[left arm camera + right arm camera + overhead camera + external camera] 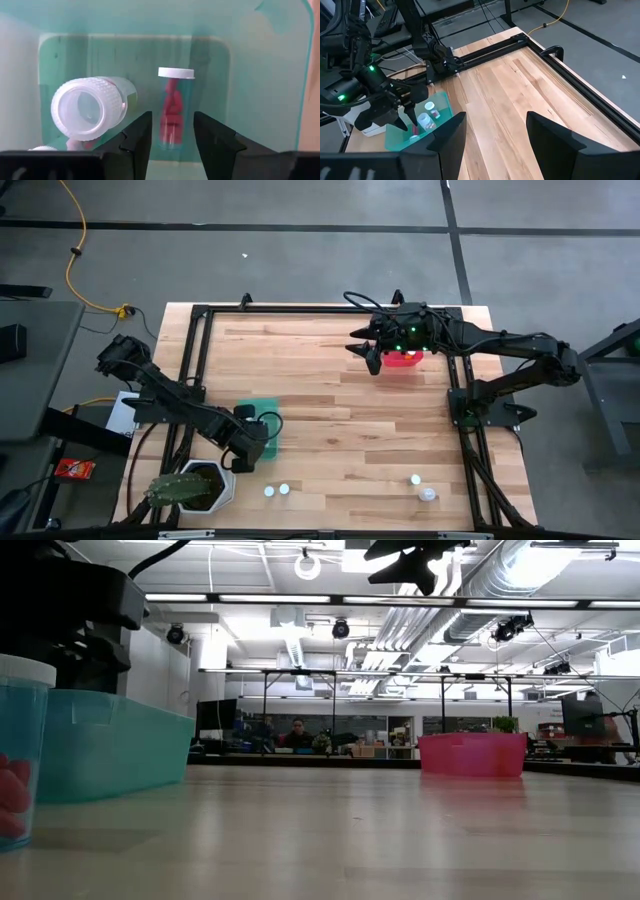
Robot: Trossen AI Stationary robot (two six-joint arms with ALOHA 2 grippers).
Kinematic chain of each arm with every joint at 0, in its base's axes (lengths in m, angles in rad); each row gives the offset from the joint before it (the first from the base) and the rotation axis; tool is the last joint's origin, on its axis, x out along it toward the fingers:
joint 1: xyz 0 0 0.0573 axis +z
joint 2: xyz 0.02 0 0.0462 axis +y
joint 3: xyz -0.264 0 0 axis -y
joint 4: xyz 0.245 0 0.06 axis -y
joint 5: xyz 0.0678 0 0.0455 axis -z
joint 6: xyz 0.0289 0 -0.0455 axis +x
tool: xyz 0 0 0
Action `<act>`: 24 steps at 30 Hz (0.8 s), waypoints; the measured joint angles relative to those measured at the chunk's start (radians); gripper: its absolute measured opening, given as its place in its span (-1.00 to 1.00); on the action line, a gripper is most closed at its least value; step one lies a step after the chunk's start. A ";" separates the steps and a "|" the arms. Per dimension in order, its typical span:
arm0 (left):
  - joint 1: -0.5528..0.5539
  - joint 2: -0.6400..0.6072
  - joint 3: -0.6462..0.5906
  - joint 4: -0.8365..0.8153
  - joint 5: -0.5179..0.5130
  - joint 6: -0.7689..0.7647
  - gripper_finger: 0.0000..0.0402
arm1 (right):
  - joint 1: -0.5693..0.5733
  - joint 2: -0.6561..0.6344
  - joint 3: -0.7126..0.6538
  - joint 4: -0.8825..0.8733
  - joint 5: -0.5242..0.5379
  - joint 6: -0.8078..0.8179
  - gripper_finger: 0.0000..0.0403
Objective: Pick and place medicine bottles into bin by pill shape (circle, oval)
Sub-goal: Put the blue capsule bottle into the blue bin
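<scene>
My left gripper [172, 116] hangs open inside the teal bin [262, 412], pointing down. A small clear medicine bottle [172, 95] with a white cap and red pills sits in the bin between and beyond my fingertips, a thin gap on each side. A wider white-capped bottle [90, 107] lies beside it, its cap toward the camera. Two bottles [276, 490] stand on the table near the front edge and two more [422, 486] farther right. My right gripper [372, 352] waits open and holding nothing, raised beside the pink bin [405, 360] at the far right.
A white hexagonal plant pot [200, 485] stands at the front left corner, close to the left arm. A black frame [195, 360] runs along the table's left, far and right edges. In the low view one bottle [15, 755] stands close at the left.
</scene>
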 joint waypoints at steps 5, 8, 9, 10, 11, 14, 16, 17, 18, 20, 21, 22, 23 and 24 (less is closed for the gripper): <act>0.001 -0.001 0.000 -0.001 0.005 0.001 -0.18 | 0.000 0.000 0.000 0.000 0.000 0.000 -0.01; 0.022 -0.041 0.003 -0.019 0.064 0.030 -0.13 | 0.000 0.000 0.000 0.001 0.000 0.000 -0.01; 0.032 -0.062 0.010 -0.034 0.083 0.039 -0.12 | 0.000 0.000 0.000 0.001 0.000 0.000 -0.01; 0.043 -0.086 0.018 -0.049 0.097 0.050 -0.11 | 0.000 0.000 0.000 0.002 0.000 0.000 -0.01; 0.054 -0.118 0.028 -0.065 0.107 0.062 -0.11 | 0.000 0.000 0.000 0.004 0.000 0.000 -0.01; 0.096 -0.231 0.078 -0.095 0.117 0.105 -0.11 | 0.000 0.000 0.000 0.005 0.000 0.000 -0.01; 0.136 -0.316 0.124 -0.103 0.104 0.122 -0.11 | 0.000 -0.001 0.000 0.004 0.000 0.000 -0.01; 0.160 -0.355 0.148 -0.085 0.079 0.125 -0.12 | 0.000 -0.002 0.000 0.001 -0.001 0.000 -0.01; 0.187 -0.396 0.169 -0.057 0.040 0.138 -0.12 | 0.000 -0.004 0.000 -0.004 -0.004 0.000 -0.01; 0.241 -0.473 0.194 0.041 -0.045 0.200 -0.12 | 0.000 -0.011 0.000 0.000 -0.005 0.000 -0.01; 0.269 -0.507 0.197 0.116 -0.076 0.245 -0.12 | 0.000 -0.016 0.000 -0.005 -0.006 0.000 -0.01; 0.297 -0.540 0.197 0.179 -0.097 0.291 -0.12 | 0.000 -0.021 0.000 -0.005 -0.007 0.002 -0.01; 0.325 -0.566 0.196 0.232 -0.112 0.341 -0.12 | 0.000 -0.025 0.000 -0.001 -0.008 0.003 -0.01; 0.354 -0.584 0.196 0.289 -0.117 0.383 -0.12 | 0.000 -0.032 0.000 -0.008 -0.008 0.003 -0.01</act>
